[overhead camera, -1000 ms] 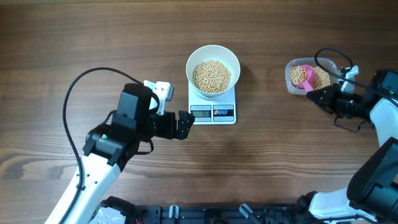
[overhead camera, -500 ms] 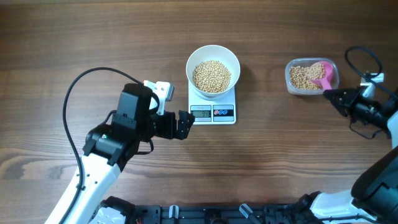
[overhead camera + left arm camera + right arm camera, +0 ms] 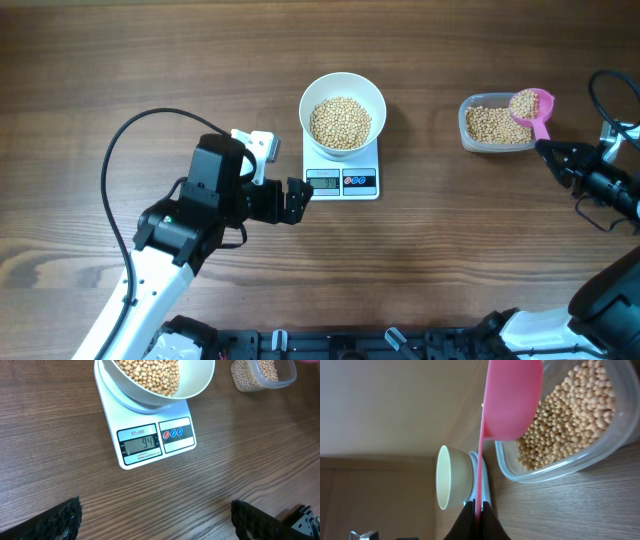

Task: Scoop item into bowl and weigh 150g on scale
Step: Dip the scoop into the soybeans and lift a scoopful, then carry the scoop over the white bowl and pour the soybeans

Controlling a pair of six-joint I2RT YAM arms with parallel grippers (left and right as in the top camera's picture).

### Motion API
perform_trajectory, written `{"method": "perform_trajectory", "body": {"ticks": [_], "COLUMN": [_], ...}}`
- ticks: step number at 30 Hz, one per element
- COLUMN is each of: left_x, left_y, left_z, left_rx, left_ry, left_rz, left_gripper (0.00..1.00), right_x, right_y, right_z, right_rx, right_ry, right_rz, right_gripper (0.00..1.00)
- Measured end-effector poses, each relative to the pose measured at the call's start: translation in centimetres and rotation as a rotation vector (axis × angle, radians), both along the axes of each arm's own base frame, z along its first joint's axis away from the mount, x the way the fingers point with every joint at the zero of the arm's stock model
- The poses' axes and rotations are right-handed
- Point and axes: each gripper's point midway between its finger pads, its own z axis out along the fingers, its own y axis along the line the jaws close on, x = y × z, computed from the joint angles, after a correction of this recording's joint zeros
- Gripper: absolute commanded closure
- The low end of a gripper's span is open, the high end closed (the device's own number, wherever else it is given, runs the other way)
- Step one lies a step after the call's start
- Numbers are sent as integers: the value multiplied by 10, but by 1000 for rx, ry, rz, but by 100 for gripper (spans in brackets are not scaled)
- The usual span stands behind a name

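Right gripper (image 3: 547, 148) clamps scoop (image 3: 541, 121) handle, scoop full of beans (image 3: 524, 100) above tub (image 3: 478, 141) edge. Left gripper (image 3: 155, 521) spread wide beside scale (image 3: 176, 446).

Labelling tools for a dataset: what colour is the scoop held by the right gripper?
The scoop is pink, clearest in the right wrist view.

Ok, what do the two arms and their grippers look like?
The left arm and right arm have white lower links and black wrist sections. A black cable loops off the left one, near a white camera block. The left gripper has black textured fingers; the right gripper is black, with black wires nearby.
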Motion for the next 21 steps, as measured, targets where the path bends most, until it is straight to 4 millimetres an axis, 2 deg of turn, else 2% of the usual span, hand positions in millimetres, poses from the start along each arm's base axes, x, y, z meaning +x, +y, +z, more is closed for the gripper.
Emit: {"method": "perform_trajectory", "body": {"ticks": [7, 16, 21], "left_x": [0, 0, 0], "left_y": [0, 0, 0], "left_z": [0, 0, 0], "left_rx": [0, 0, 0], "left_ry": [0, 0, 0], "left_rz": [0, 0, 0], "left_gripper": [0, 0, 0], "right_x": [0, -1, 4], "right_y": [4, 15, 39], "right_z": [8, 31, 33], "right_rx": [37, 177, 212], "right_ry": [-31, -94, -75], "right_rz": [11, 37, 104], "right_gripper": [96, 96, 96]}}
